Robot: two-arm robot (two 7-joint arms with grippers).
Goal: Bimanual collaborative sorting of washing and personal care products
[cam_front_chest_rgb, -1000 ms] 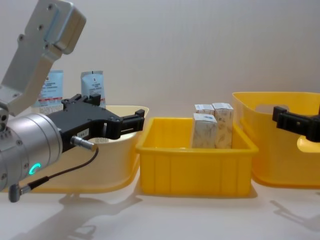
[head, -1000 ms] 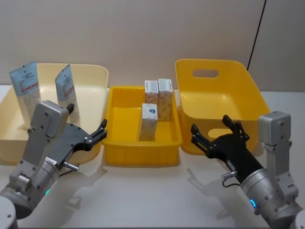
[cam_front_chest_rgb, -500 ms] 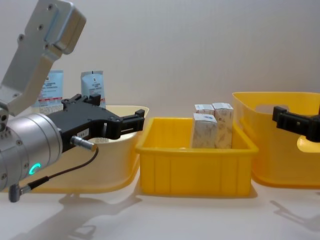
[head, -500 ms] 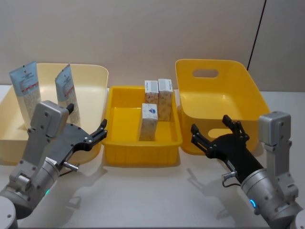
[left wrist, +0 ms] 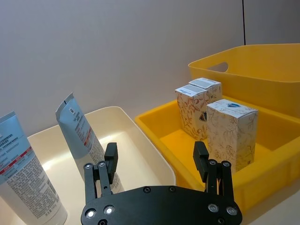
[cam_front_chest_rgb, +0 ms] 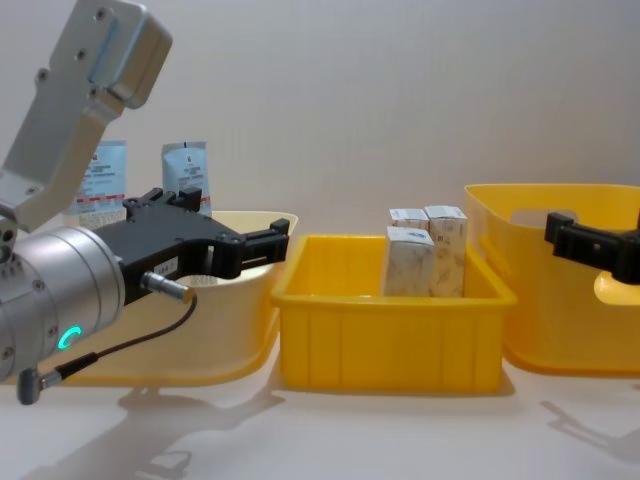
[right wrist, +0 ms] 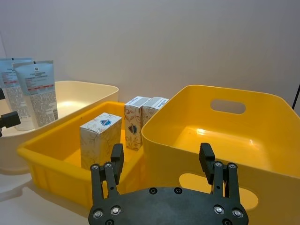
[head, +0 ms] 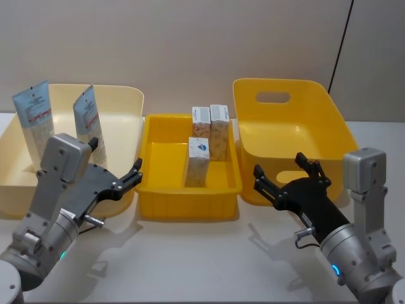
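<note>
Left gripper (left wrist: 155, 150), right gripper (right wrist: 161, 150): fingers apart, empty. Cartons (head: 198, 163) ahead between both, in middle bin (head: 190, 208); pouches (head: 35, 120) just beyond left one. Cartons probably light, crushable: pinch flat sides. Pouches floppy: grip upper edge.

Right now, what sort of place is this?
Probably a robot test bench: a white table against a plain wall, cartons in the middle bin, pouches in a cream bin, left hand and right hand open in front.

Free room in left half of middle bin (head: 159, 166), cartons (head: 218, 130) at right.
</note>
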